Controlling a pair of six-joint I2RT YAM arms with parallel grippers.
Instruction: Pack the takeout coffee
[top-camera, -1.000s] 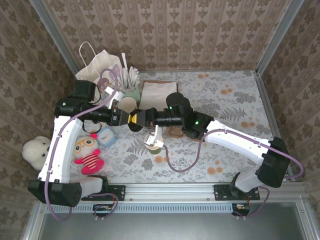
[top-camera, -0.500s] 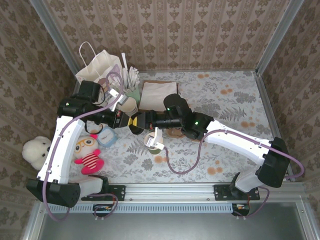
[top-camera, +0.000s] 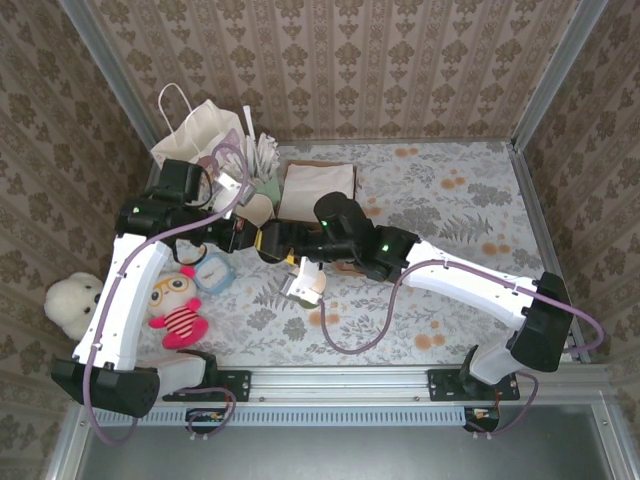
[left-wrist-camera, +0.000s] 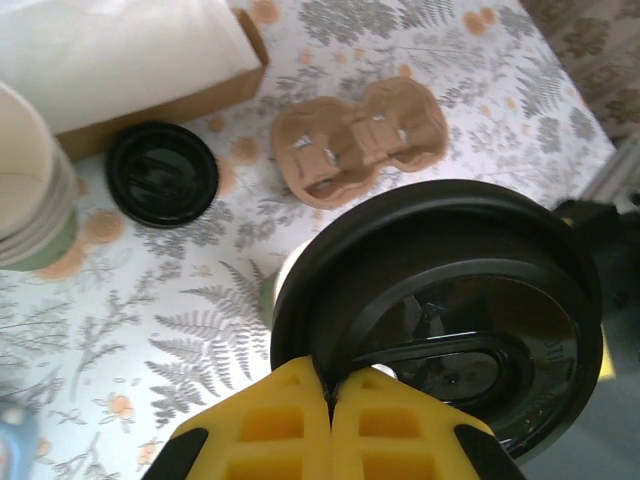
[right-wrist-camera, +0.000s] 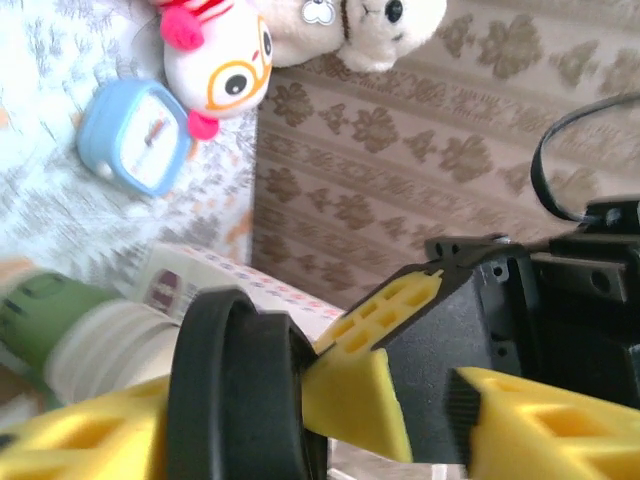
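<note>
A round black lid (left-wrist-camera: 440, 310) hangs in the air, and my left gripper (left-wrist-camera: 330, 392) is shut on its rim. In the top view that lid (top-camera: 269, 242) sits between my left gripper (top-camera: 255, 240) and my right gripper (top-camera: 286, 243). My right gripper (right-wrist-camera: 290, 435) stands open with its yellow fingers (right-wrist-camera: 75, 430) on either side of the lid (right-wrist-camera: 235, 390). The takeout coffee's small olive cup (top-camera: 304, 285) has no lid and stands upright on the table below; its rim (left-wrist-camera: 271, 291) peeks out under the lid.
A second black lid (left-wrist-camera: 160, 172) and a cardboard cup carrier (left-wrist-camera: 355, 140) lie on the table. A stack of cups (top-camera: 251, 207), a cup of straws (top-camera: 266, 180), a paper bag (top-camera: 205, 125) and a napkin box (top-camera: 318, 185) stand behind. Plush toys (top-camera: 178, 300) and a blue clock (top-camera: 210, 270) are at left.
My left gripper closed on the lid's rim and my right gripper opened off the lid. The cup below stayed upright.
</note>
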